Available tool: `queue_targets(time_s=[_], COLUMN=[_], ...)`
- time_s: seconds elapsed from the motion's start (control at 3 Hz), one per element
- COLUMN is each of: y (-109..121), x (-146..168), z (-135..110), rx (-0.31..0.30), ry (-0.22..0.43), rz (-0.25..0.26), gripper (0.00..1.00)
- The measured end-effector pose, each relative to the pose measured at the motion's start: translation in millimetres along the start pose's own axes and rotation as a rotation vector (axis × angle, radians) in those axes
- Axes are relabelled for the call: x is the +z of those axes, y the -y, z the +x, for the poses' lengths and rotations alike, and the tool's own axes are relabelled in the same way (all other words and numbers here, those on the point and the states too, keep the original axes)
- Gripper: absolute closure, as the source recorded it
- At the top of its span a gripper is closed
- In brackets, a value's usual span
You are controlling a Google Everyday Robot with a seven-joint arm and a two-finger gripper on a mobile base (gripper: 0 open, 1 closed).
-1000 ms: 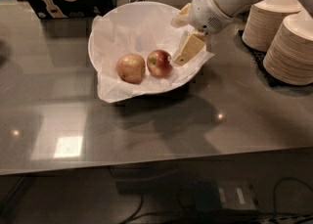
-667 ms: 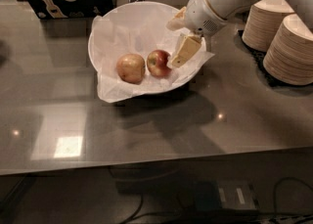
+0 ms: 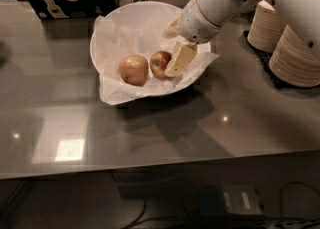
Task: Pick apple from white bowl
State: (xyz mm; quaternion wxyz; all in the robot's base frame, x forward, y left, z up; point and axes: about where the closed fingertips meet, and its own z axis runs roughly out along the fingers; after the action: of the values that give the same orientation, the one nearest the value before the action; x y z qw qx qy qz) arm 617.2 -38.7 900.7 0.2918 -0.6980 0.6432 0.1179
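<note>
approach step: gripper hangs over the right side of the bowl, fingers spread, holding nothing, lower finger just beside the red apple, which lies in the bowl next to a paler apple. next move prob. needs fingers either side of the red one, then a squeeze. count: 2 apples, 1 bowl, 2 plate stacks.

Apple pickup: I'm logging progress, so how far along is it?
Reach looks done: the hand is inside the white bowl, open, close beside the red apple. In hand: lining up on it. Left: closing, then lifting it out; it rests in the bowl beside the paler apple.
</note>
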Motion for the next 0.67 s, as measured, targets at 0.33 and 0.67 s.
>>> queue_targets(time_s=[0.33, 0.67], y=[-1.3, -4.0], x=[15.3, 29.0], z=[5.0, 8.8], rx=[0.000, 0.003], ry=[-0.019, -0.033], rz=[-0.019, -0.038], gripper=[0.24, 0.25])
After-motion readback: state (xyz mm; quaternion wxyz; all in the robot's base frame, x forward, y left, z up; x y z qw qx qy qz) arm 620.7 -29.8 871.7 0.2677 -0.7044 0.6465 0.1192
